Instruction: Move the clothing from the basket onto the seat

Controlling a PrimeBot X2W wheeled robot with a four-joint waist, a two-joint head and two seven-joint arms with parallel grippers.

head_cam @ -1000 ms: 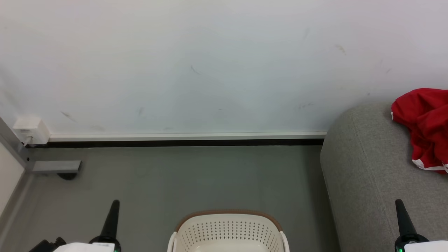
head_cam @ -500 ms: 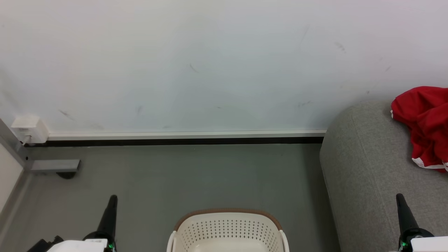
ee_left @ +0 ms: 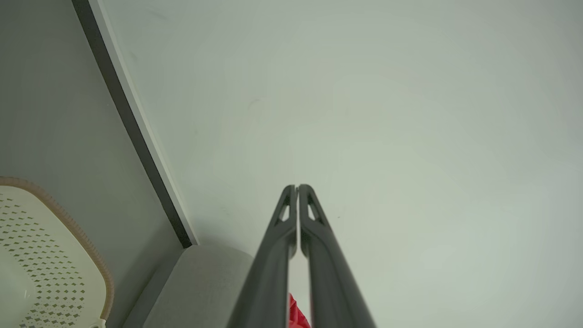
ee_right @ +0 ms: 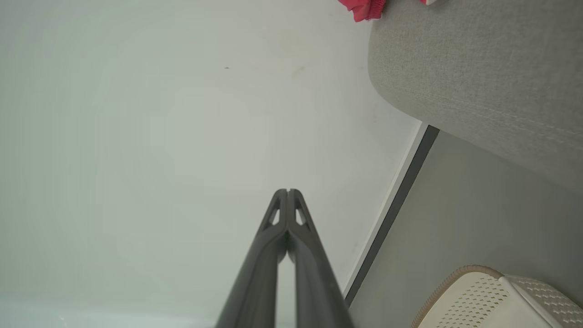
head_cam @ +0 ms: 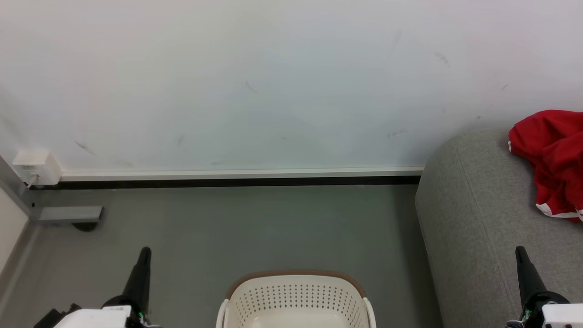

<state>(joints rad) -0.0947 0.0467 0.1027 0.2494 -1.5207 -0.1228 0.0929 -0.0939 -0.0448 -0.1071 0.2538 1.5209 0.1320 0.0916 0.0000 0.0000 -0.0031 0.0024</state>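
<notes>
**Jaws.** The left gripper (head_cam: 144,256) had its two dark fingers pressed together tip to tip, with nothing between them. The right gripper (head_cam: 520,254) was in the same condition, closed on nothing. Both pointed away from the robot toward the far wall (head_cam: 273,91), the left over bare floor (head_cam: 255,228) and the right over the near part of the seat (head_cam: 473,214).

**Basket.** The basket (head_cam: 296,274) stood on the floor between the two grippers, near the robot and apart from both. No red fabric showed in the far part of its interior. The near part was cut off by the frame edge and could not be checked.

**Clothing.** The clothing (head_cam: 553,150) lay in a crumpled heap on the seat at far right, well apart from either gripper. White trim showed at its lower hem. The heap ran off the right edge of the head view, so its full extent could not be told.

**Handling, as judged.** The garment appeared light, limp and non-fragile, and it would drape and bunch rather than hold a shape. A pinch on a raised fold, or on the trimmed hem where the cloth is doubled, should hold best. A shallow pinch might catch only one layer and let the rest trail. The woven upholstery looked likely to drag on cloth pulled across it, so lifting clear would be preferable to sliding.
</notes>
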